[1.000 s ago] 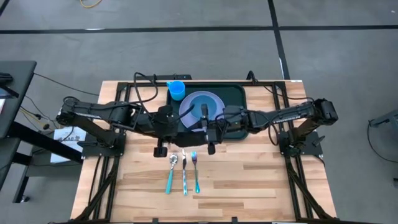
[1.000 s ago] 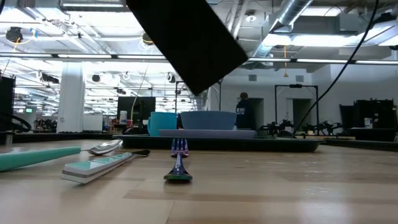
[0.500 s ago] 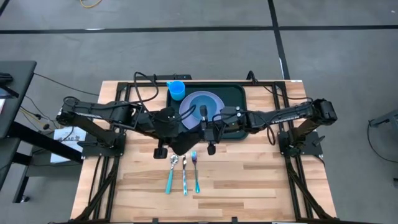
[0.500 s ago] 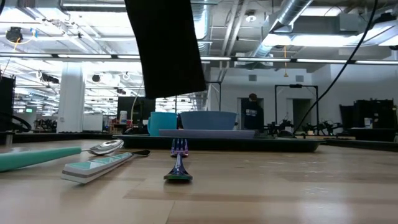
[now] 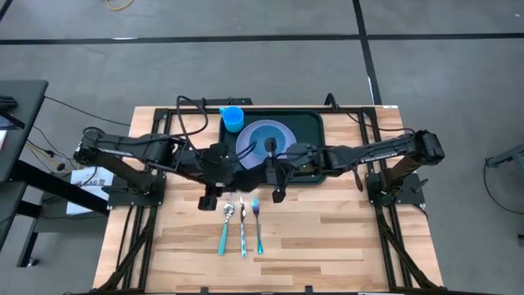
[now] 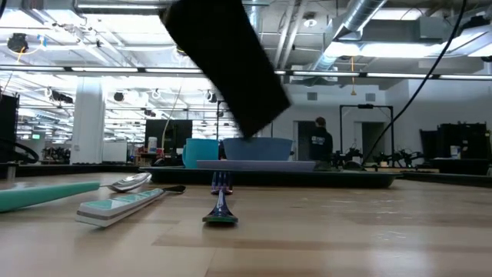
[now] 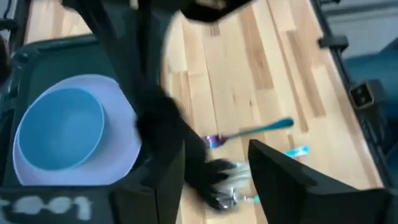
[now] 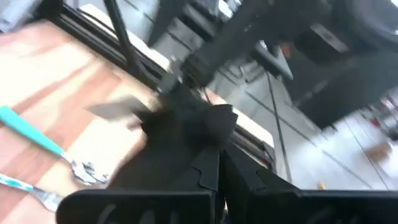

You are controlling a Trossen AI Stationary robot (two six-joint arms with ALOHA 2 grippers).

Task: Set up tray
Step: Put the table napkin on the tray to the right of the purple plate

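The black napkin (image 6: 227,65) hangs slanting in the air above the cutlery, its top out of the low view. My right gripper (image 8: 219,155) is shut on it. My left gripper (image 7: 216,146) stands open right beside it; the napkin (image 7: 168,124) runs down past one finger, and I cannot tell whether they touch. In the high view the two grippers (image 5: 232,168) (image 5: 264,164) meet at the tray's near edge. The dark tray (image 5: 311,123) bears a lavender plate (image 5: 283,141) with a blue bowl (image 5: 264,138). My right gripper pinches a bunched part of the napkin (image 8: 198,138) between its two fingers, coming nearly level from the table's right side. Which edge or how many layers, I cannot tell. The napkin hangs slanting below the hold, clear of the table.
A blue cup (image 5: 232,120) stands at the tray's far left corner. A spoon (image 5: 225,229), a knife (image 5: 242,233) and a fork (image 5: 257,225) lie side by side on the wood near the grippers. A person (image 6: 317,143) stands far off in the room.
The napkin has swung in the air: it slanted a second ago, hung almost upright half a second ago, and now slants again with its lower end toward the table's right edge. Both arms have kept their places.
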